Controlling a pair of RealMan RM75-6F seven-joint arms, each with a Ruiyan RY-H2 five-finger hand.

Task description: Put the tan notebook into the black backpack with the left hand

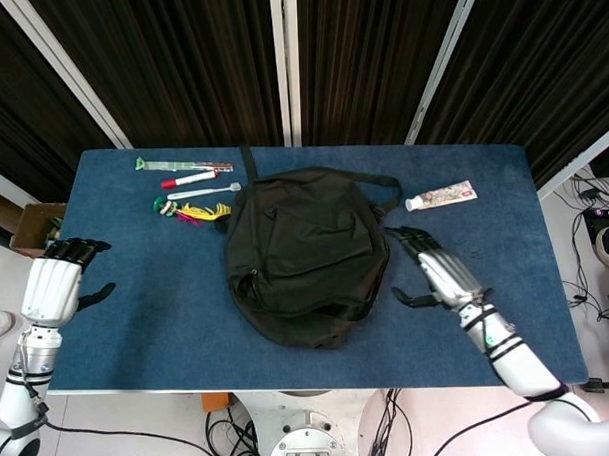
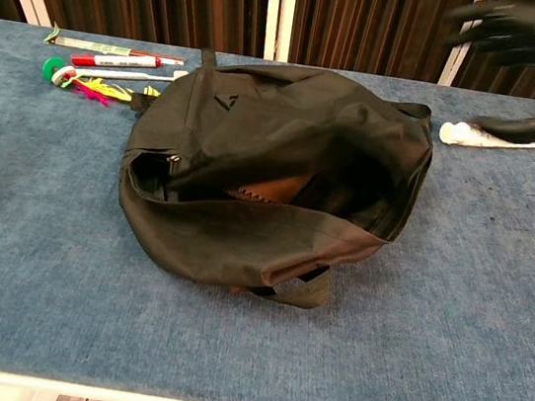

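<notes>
The black backpack (image 1: 300, 250) lies flat in the middle of the blue table, its flap fallen over the opening. Through the gap in the chest view a strip of the tan notebook (image 2: 271, 187) shows inside the backpack (image 2: 270, 181); the head view hides it. My left hand (image 1: 58, 280) hovers at the table's left edge, far from the bag, fingers apart and holding nothing. Right of the bag my right hand (image 1: 432, 271) is open with spread fingers and holds nothing; the chest view shows the same hand (image 2: 528, 48) as a blur at the top right.
A toothpaste tube (image 1: 441, 195) lies at the back right. Pens, a red marker (image 1: 188, 178), a toothbrush and a colourful tassel (image 1: 192, 211) sit at the back left. A cardboard box (image 1: 36, 225) stands off the table's left side.
</notes>
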